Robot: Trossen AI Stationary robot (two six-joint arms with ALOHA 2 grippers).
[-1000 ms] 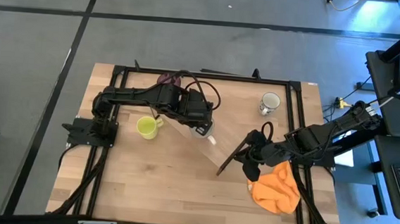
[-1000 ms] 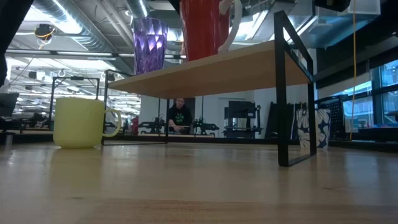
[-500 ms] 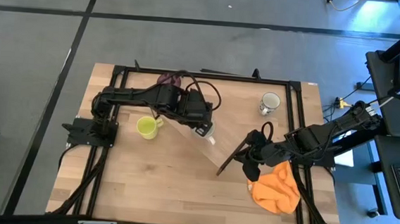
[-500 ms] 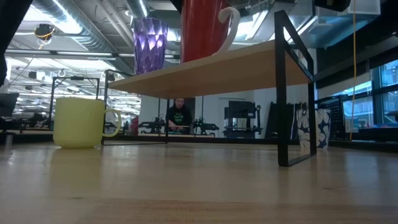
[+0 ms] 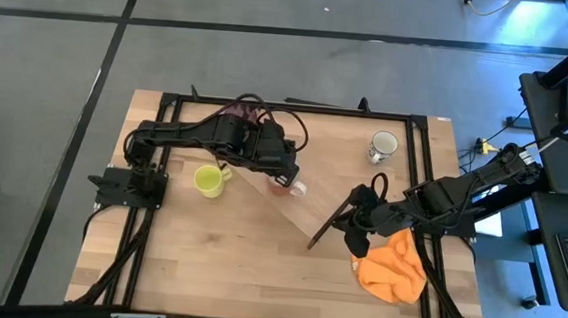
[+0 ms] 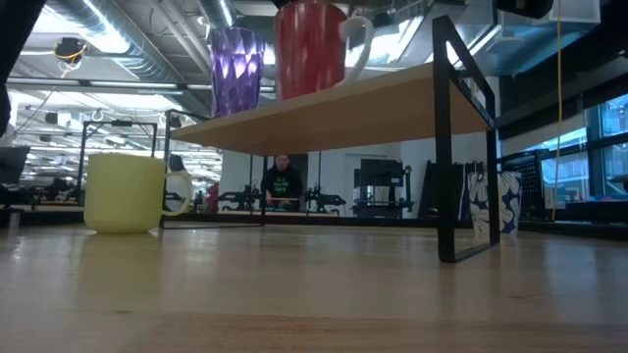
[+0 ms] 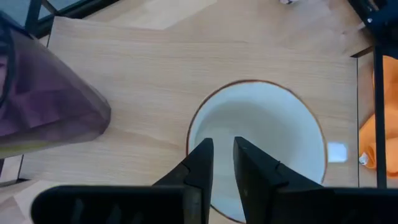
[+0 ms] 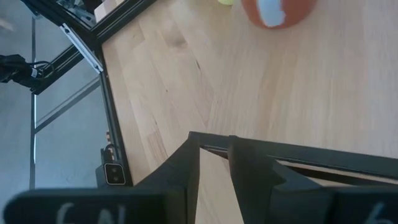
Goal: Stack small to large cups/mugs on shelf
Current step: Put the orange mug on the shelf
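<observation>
The light-wood shelf (image 5: pixel 313 207) (image 6: pixel 334 116) lies slantwise across the table on its dark end bars. A tall purple tumbler (image 6: pixel 235 71) (image 7: pixel 43 106) stands on its far-left end. Beside it is the reddish-brown mug (image 6: pixel 309 54) (image 5: pixel 284 187) with a white inside, its base on the plank; my left gripper (image 7: pixel 222 146) (image 5: pixel 283 175) is above it, part open and clear of it. The yellow-green mug (image 5: pixel 208 181) (image 6: pixel 123 191) and the white-grey mug (image 5: pixel 383 146) stand on the tabletop. My right gripper (image 8: pixel 214 152) (image 5: pixel 346 221) is at the shelf's near-right end, part open above its bar. My left gripper comes at the reddish-brown mug from above, pointing down, at its rim (image 7: pixel 190 138) opposite the handle. Both fingertips are above the white hollow, touching nothing. The mug stays upright on the plank. My right gripper is above the thin dark bar (image 8: pixel 261 152) at the shelf's near-right short end, not holding it. The fingers are clear of the bar. The shelf stays standing on the table.
An orange cloth (image 5: pixel 395 267) lies at the table's right near side, by my right arm. A black frame (image 5: pixel 168 101) runs around the tabletop. Open wood lies toward the near edge (image 5: pixel 246 277). A person (image 6: pixel 283 181) sits far off in the room.
My left gripper has opened a little and risen slightly above the reddish-brown mug. The mug's top, above the low view before, now shows there. My right gripper has kept still above the bar.
</observation>
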